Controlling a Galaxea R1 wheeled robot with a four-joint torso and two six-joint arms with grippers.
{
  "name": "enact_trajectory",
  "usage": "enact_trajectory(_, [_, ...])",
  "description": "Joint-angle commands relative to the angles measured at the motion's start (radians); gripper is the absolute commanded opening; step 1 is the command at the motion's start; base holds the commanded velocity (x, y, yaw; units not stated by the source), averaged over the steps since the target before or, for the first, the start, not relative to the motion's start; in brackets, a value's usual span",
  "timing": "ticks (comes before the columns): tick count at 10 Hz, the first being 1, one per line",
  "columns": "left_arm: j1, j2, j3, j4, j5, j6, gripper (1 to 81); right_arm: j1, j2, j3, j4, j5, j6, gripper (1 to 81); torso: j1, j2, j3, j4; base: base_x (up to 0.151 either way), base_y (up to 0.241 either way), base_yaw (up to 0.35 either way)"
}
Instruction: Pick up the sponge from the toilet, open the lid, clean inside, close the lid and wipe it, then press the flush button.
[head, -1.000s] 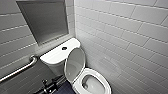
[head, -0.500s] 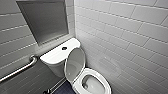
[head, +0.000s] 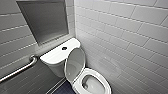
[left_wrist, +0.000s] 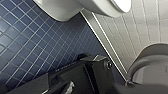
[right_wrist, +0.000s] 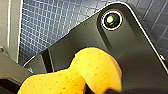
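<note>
One white toilet (head: 100, 75) sits in the lower middle of the head view, in the corner of two walls of white tile (head: 125, 30). Its lid (head: 75, 63) is raised, standing nearly upright and leaning back toward the tank, so the oval bowl lies open below it. The flush button (head: 64, 48), small, round and dark, sits in the middle of the flat tank top (head: 53, 56), just above and left of the lid's upper edge. A metal grab bar (head: 18, 70) slants along the wall at the lower left, and a grey recessed niche (head: 45, 21) fills the upper left. A patch of dark blue floor (head: 63, 88) shows at the bottom edge, left of the bowl.

In the right wrist view the sponge (right_wrist: 82, 72), orange-yellow and pitted, looms close to the camera in front of the robot's dark plate, with blue floor tile far behind it. The right gripper (right_wrist: 100, 90) grasps it, a dark part pressing into its edge.

The left wrist view shows the white ceramic underside of the toilet over blue floor tile. Whether the left gripper (left_wrist: 65, 88) is released or clenched cannot be told.
</note>
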Motion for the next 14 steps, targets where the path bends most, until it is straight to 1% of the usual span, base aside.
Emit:
enact_trajectory(1, [0.118, 0.04, 0.02, 0.16, 0.163, -0.041, 81.1, -0.005, -0.035, 0.044, -0.019, -0.075, -0.003, 1.0, 0.0, 0.0, 0.0, 0.0, 0.0, 0.0, 0.0])
enact_trajectory(2, [0.159, 0.061, 0.008, 0.162, 0.194, -0.041, 81.1, -0.007, -0.027, 0.038, -0.019, -0.077, -0.003, 1.0, 0.0, 0.0, 0.0, 0.0, 0.0, 0.0, 0.0])
enact_trajectory(3, [0.193, 0.088, -0.015, 0.162, 0.194, -0.036, 81.1, -0.012, -0.024, 0.033, -0.021, -0.077, -0.003, 1.0, 0.0, 0.0, 0.0, 0.0, 0.0, 0.0, 0.0])
enact_trajectory(4, [0.211, 0.125, -0.058, 0.163, 0.191, -0.033, 81.1, -0.015, -0.022, 0.033, -0.021, -0.077, -0.004, 1.0, 0.0, 0.0, 0.001, 0.0, 0.0, 0.0, 0.0])
enact_trajectory(6, [0.24, 0.185, -0.138, 0.163, 0.148, -0.032, 81.1, -0.018, -0.018, 0.031, -0.036, -0.075, -0.003, 1.0, 0.0, 0.0, 0.001, 0.0, 0.0, 0.0, 0.0])
enact_trajectory(8, [0.248, 0.239, -0.237, 0.162, 0.142, -0.033, 81.1, -0.019, -0.015, 0.028, -0.038, -0.074, 0.002, 1.0, 0.0, 0.0, 0.001, 0.0, 0.0, 0.0, 0.0])
enact_trajectory(10, [0.259, 0.25, -0.274, 0.162, 0.142, -0.033, 81.1, -0.021, -0.022, 0.039, -0.036, -0.068, 0.01, 1.0, 0.0, 0.0, 0.001, 0.0, 0.0, 0.0, 0.0])
enact_trajectory(11, [0.265, 0.247, -0.276, 0.162, 0.142, -0.033, 81.1, -0.015, -0.038, 0.063, -0.038, -0.063, 0.01, 1.0, 0.0, -0.001, 0.001, 0.0, 0.0, 0.0, 0.0])
enact_trajectory(14, [0.291, 0.259, -0.279, 0.163, 0.143, -0.03, 81.1, 0.036, -0.165, 0.202, -0.035, -0.058, 0.01, 1.0, 0.0, -0.001, 0.002, 0.0, 0.0, 0.0, 0.0])
